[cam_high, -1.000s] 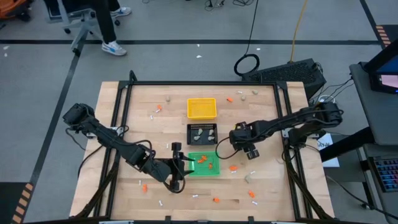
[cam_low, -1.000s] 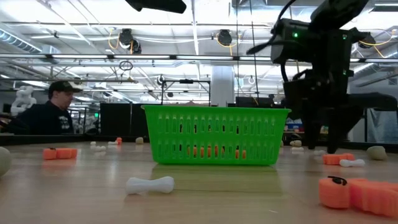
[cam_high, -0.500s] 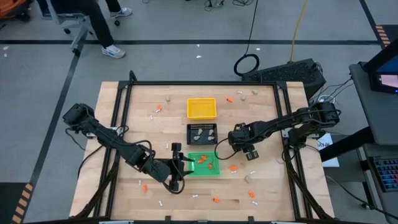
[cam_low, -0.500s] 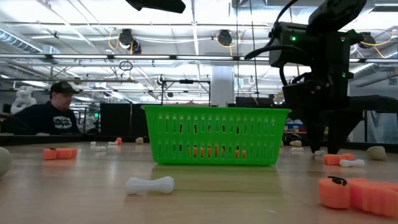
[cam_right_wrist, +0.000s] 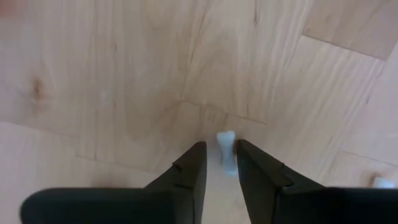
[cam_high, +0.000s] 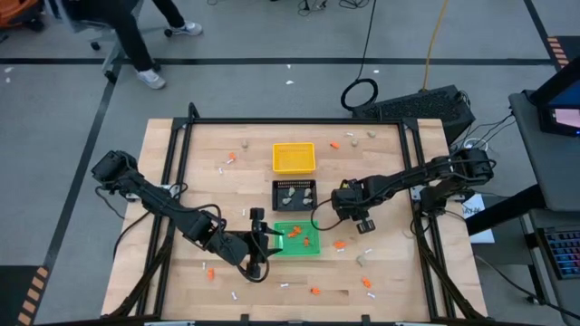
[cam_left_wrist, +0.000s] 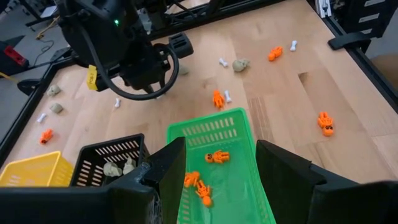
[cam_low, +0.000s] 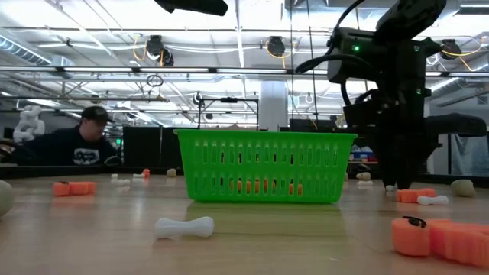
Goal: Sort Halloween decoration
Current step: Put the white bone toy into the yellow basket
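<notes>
No legible writing anywhere. Left gripper [cam_left_wrist: 214,171] parted, empty, over green tray [cam_high: 300,248] holding orange bits [cam_left_wrist: 217,156]. Black tray [cam_high: 295,194] at 12 o'clock of green. Right gripper [cam_right_wrist: 217,163] narrowed around white stick [cam_right_wrist: 226,151] at 3 o'clock; grip uncertain.

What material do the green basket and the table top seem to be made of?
The green basket looks like moulded plastic: one bright uniform colour, thin walls cut with regular slots, slightly glossy. The table top looks like wood, probably joined planks with a smooth matte finish: pale boards with visible grain, seams and a knot show in the right wrist view.
</notes>
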`<act>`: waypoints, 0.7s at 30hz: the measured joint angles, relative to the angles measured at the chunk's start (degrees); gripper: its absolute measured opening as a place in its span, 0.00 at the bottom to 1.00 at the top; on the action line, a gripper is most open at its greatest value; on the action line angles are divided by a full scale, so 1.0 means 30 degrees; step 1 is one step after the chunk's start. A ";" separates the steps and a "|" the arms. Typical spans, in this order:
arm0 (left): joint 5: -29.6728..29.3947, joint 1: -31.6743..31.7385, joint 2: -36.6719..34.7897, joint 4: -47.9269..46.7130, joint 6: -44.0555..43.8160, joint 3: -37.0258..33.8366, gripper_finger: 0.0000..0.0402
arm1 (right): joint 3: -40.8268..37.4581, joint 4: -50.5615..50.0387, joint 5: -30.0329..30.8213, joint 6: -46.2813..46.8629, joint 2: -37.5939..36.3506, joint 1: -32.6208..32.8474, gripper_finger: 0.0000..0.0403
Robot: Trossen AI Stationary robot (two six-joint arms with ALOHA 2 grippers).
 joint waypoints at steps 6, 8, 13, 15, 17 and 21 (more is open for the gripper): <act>0.0000 0.0000 0.0000 0.0001 0.0000 0.0004 0.48 | 0.0007 0.0141 -0.0036 0.0109 0.0000 0.0000 0.08; 0.0000 0.0000 0.0000 0.0001 0.0000 0.0003 0.48 | 0.0015 0.0157 -0.0033 0.0122 0.0000 0.0000 0.04; 0.0000 0.0000 0.0000 0.0001 0.0000 0.0007 0.48 | 0.0022 0.0157 -0.0066 0.0549 0.0000 0.0000 0.01; 0.0000 0.0000 0.0000 0.0001 0.0000 0.0000 0.48 | 0.0022 0.0150 -0.0086 0.0733 0.0000 0.0000 0.01; 0.0000 0.0000 0.0000 0.0001 0.0000 0.0007 0.48 | 0.0022 0.0150 -0.0275 0.0952 0.0000 0.0000 0.01; 0.0000 0.0000 0.0000 0.0008 0.0000 0.0006 0.48 | 0.0228 -0.0093 -0.0764 0.1668 0.0023 -0.0025 0.00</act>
